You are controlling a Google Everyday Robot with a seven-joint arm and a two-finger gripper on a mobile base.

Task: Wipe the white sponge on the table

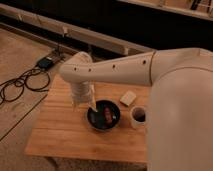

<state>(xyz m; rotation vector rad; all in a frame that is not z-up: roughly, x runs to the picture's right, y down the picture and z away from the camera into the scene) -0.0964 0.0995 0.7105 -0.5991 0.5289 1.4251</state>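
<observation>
The white sponge [128, 98] lies flat on the table [60, 131], near its far edge and right of centre. My gripper [88, 104] hangs from the pale arm, pointing down over the table just left of the black bowl [104, 117]. It looks open, with nothing in it. It is a good way left of the sponge and not touching it. The arm's thick white body covers the table's right end.
The black bowl holds a reddish-brown item [108, 114]. A white mug [138, 116] with dark contents stands right of the bowl, in front of the sponge. Black cables [20, 86] and a dark box [46, 62] lie on the floor to the left.
</observation>
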